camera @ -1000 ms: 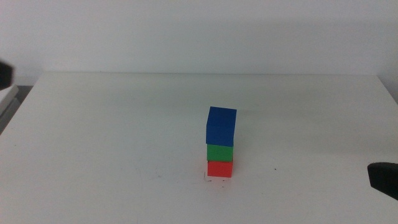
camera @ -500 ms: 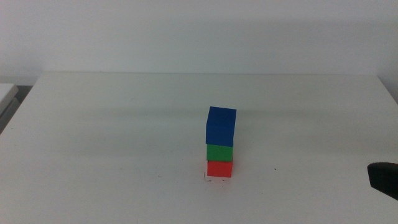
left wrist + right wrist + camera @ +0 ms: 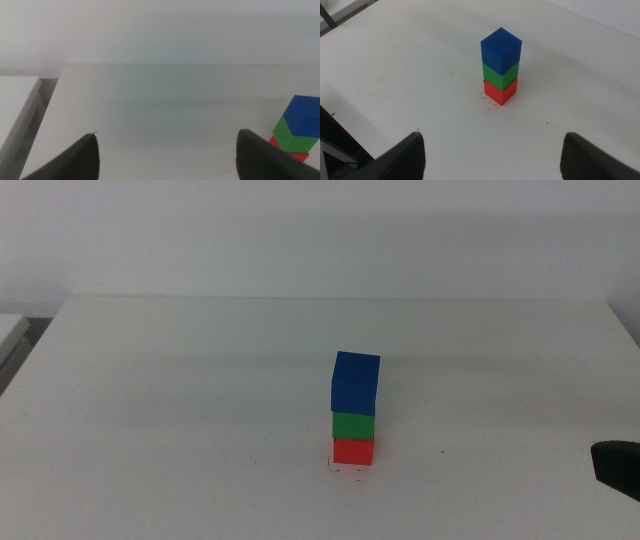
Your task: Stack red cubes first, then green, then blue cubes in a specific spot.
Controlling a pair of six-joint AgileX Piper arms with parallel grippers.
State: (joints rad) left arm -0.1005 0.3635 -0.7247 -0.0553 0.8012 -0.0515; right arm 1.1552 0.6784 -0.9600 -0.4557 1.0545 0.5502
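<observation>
A three-cube stack stands on the white table, right of centre in the middle view. The red cube (image 3: pixel 353 451) is at the bottom, the green cube (image 3: pixel 354 426) sits on it, and the blue cube (image 3: pixel 356 383) is on top, slightly offset. Tiny dark marks of the spot (image 3: pixel 343 468) show at the red cube's base. My left gripper (image 3: pixel 166 134) is open and empty, far from the stack (image 3: pixel 296 131). My right gripper (image 3: pixel 492 134) is also open and empty, back from the stack (image 3: pixel 500 65). Only a dark part of the right gripper (image 3: pixel 617 467) shows at the middle view's right edge.
The white table (image 3: pixel 200 400) ends at a far edge below a plain wall. A lower white surface (image 3: pixel 15 105) lies beyond the table's left side. A small dark speck (image 3: pixel 441 452) marks the tabletop right of the stack.
A dark part of the left arm at the middle view's left edge one second ago has gone out of view. The stack and the right gripper have not moved.
</observation>
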